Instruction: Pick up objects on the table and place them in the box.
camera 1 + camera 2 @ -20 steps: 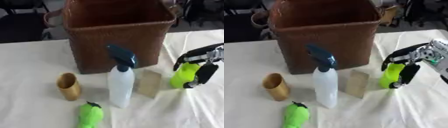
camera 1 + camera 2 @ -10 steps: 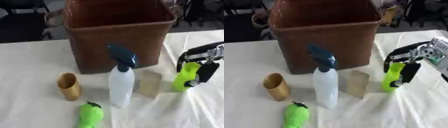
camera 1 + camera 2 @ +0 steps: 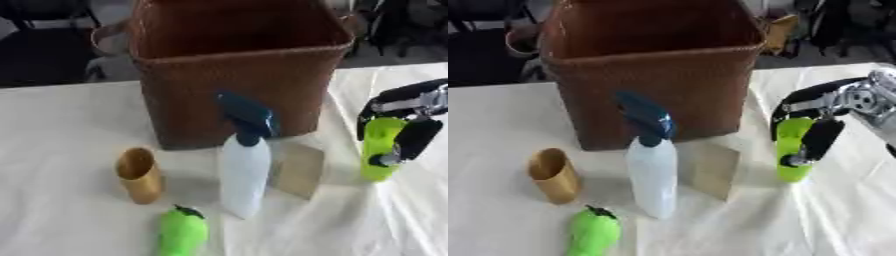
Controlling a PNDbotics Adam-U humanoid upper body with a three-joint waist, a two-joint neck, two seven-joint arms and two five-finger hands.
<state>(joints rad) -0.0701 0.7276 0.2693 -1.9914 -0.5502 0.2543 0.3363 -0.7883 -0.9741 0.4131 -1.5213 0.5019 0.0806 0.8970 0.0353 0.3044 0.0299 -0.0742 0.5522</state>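
Observation:
My right hand (image 3: 826,114) comes in from the right and is curled round an upright lime-green cup (image 3: 792,150), fingers on its far side and thumb across its front; the cup's base is at the cloth. In front of the brown wicker basket (image 3: 245,65) stands a white spray bottle with a dark blue trigger head (image 3: 245,165). Beside it leans a tan block (image 3: 297,167). A golden cup (image 3: 138,172) stands at the left, and a green pear-shaped object (image 3: 182,231) lies near the front edge. My left hand is not visible.
The white cloth-covered table (image 3: 61,200) stretches to the left and front. Dark chairs and furniture (image 3: 44,30) stand behind the basket. The basket has a handle on its left side (image 3: 107,37).
My right hand round the green cup has risen slightly and the cup now stands more upright. The other objects have stayed put.

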